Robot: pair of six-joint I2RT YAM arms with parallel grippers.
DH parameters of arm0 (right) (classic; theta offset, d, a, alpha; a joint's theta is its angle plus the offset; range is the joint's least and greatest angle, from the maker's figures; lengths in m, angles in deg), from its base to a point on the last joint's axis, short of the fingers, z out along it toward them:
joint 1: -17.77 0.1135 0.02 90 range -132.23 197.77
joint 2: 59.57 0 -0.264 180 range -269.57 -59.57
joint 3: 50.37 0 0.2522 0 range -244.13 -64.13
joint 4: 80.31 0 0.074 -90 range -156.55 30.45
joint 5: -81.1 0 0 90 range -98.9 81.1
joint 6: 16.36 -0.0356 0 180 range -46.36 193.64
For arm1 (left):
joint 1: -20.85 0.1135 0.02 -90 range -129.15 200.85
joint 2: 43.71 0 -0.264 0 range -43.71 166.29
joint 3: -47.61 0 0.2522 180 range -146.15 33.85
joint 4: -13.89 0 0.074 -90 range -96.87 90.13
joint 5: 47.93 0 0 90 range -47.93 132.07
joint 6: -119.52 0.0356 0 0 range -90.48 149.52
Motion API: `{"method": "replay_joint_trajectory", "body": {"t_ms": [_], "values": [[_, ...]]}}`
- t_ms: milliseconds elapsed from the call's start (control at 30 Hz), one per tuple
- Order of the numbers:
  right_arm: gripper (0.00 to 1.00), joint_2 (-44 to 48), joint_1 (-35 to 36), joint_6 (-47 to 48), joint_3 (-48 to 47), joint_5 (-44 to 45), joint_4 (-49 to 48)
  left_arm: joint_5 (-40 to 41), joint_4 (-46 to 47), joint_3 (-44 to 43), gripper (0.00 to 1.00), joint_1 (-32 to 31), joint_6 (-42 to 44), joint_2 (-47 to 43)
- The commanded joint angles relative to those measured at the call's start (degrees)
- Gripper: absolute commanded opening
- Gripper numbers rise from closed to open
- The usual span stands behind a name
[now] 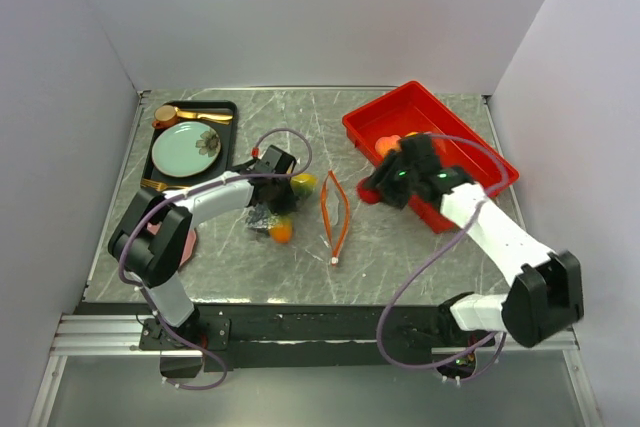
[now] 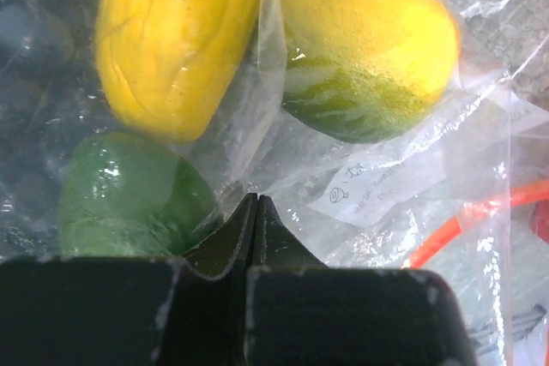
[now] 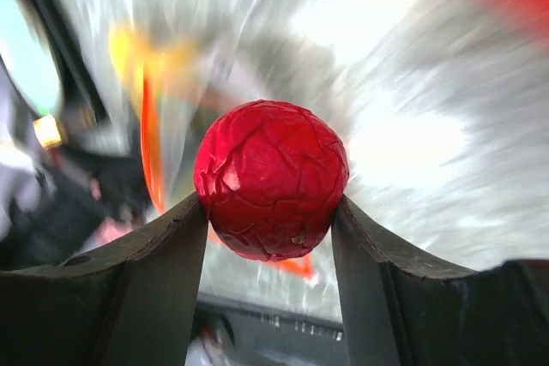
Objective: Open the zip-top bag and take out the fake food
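On the grey surface, a red tray sits at the far right. The zip-top bag lies mid-surface, its orange strip toward the right. The left end effector has its fingers pressed together, pinching the bag's clear film on its left side. The fake food still bagged is yellow, yellow-green, green and dark. By the tray's near-left edge, the right end effector grips a red piece.
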State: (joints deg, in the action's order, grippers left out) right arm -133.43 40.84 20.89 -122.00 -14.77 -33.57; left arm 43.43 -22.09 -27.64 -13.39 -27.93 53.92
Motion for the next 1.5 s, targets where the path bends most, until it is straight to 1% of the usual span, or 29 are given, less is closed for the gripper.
{"method": "replay_joint_trajectory", "body": {"t_ms": [0,100,200,267,300,333,400,433,467,533,567,600,667,733,767,800,833,867,900,933,967,1000,1067,1100,1233,1267,1300,1333,1467], "values": [[0.29,2.8,-14.0,7.0,-3.4,2.6,4.6,-2.0,-0.5,-2.9,0.01,0.1,2.5,-3.7],[0.31,0.7,-20.6,9.4,-5.5,4.4,4.6,-3.9,0.5,-3.0,0.01,0.1,3.7,-5.5],[0.34,-3.6,-24.8,10.2,-7.4,5.3,3.8,-5.1,0.8,-3.0,0.01,0.1,4.2,-7.2],[0.39,-6.7,-26.6,10.1,-7.8,4.6,2.2,-5.1,0.1,-3.9,0.02,0.1,4.7,-7.8],[0.42,-7.8,-27.3,10.2,-8.4,4.5,1.8,-5.1,-0.8,-4.2,0.03,0.1,5.0,-8.3],[0.53,-9.8,-28.2,10.4,-8.8,4.2,1.2,-4.8,-1.1,-4.4,0.04,0.1,5.4,-8.7],[0.65,-11.7,-28.7,11.3,-10.7,4.0,1.5,-3.9,-2.0,-4.9,0.11,0.4,5.8,-9.6],[0.78,-13.3,-28.9,11.5,-11.5,4.2,2.2,-3.7,-2.3,-5.2,0.14,0.6,5.9,-9.7],[0.82,-13.8,-29.0,12.2,-12.1,4.1,2.7,-3.1,-2.7,-5.5,0.21,1.2,5.9,-10.1],[0.89,-13.8,-28.9,12.9,-13.6,3.6,3.8,-2.5,-4.1,-5.5,0.26,2.7,6.2,-11.0],[0.9,-13.3,-28.7,13.1,-13.8,3.1,4.0,-2.1,-4.6,-5.4,0.29,3.2,6.1,-11.4],[0.9,-12.7,-28.4,13.2,-13.9,3.0,4.5,-1.5,-5.2,-5.1,0.29,3.7,6.1,-12.3],[0.89,-10.1,-27.3,13.2,-13.2,2.2,5.4,0.2,-7.3,-4.2,0.28,5.2,5.9,-13.4],[0.84,-6.8,-25.5,12.8,-12.0,1.1,5.6,2.1,-9.0,-2.2,0.26,6.3,5.1,-15.2],[0.83,-5.7,-22.7,12.1,-10.4,0.6,5.4,2.4,-9.3,-1.4,0.21,6.6,4.6,-16.2],[0.76,-3.8,-20.3,11.6,-9.3,0.2,4.4,2.5,-9.4,-0.5,0.2,6.9,3.8,-16.8],[0.71,-3.0,-18.4,9.7,-8.2,-0.6,3.4,2.4,-9.1,1.4,0.18,7.3,3.4,-17.4],[0.66,-2.4,-14.2,8.5,-5.4,-1.9,2.1,2.2,-8.8,2.5,0.13,7.3,2.9,-18.2],[0.56,-1.6,-12.3,7.1,-3.9,-4.7,-1.6,2.1,-8.5,3.6,0.12,7.3,1.8,-18.5],[0.51,-1.6,-10.1,4.1,-2.5,-5.7,-3.6,1.9,-8.3,5.2,0.1,7.3,1.2,-18.7],[0.48,-1.7,-8.1,2.7,-0.3,-6.7,-5.6,1.7,-7.7,6.0,0.07,7.4,0.6,-18.9],[0.45,-2.9,-3.8,1.4,0.4,-7.4,-9.2,1.4,-7.1,6.8,0.06,7.3,-0.1,-19.0],[0.41,-5.2,-0.4,-0.7,0.1,-8.2,-11.3,0.0,-4.4,8.8,0.05,7.4,-0.6,-19.1],[0.37,-8.0,2.7,-1.2,-0.3,-9.2,-12.7,-0.3,-3.7,9.5,0.04,7.4,-0.9,-19.2],[0.35,-13.9,7.6,-2.8,-3.2,-8.8,-15.0,-0.4,-1.7,11.0,0.01,7.4,-0.8,-18.8],[0.35,-15.2,8.0,-3.2,-3.7,-9.7,-15.7,0.2,-1.8,11.0,0.01,7.5,-0.7,-18.3],[0.31,-17.3,8.1,-3.8,-3.7,-10.1,-16.5,0.4,-1.8,11.0,0.01,7.5,-0.6,-17.9],[0.3,-18.1,8.8,-4.4,-3.7,-10.6,-17.1,0.5,-1.5,11.2,0.01,7.5,-0.6,-17.7],[0.29,-20.9,10.0,-5.2,-3.8,-10.7,-18.7,1.0,-0.9,12.1,0.01,7.5,-0.4,-16.2]]}}
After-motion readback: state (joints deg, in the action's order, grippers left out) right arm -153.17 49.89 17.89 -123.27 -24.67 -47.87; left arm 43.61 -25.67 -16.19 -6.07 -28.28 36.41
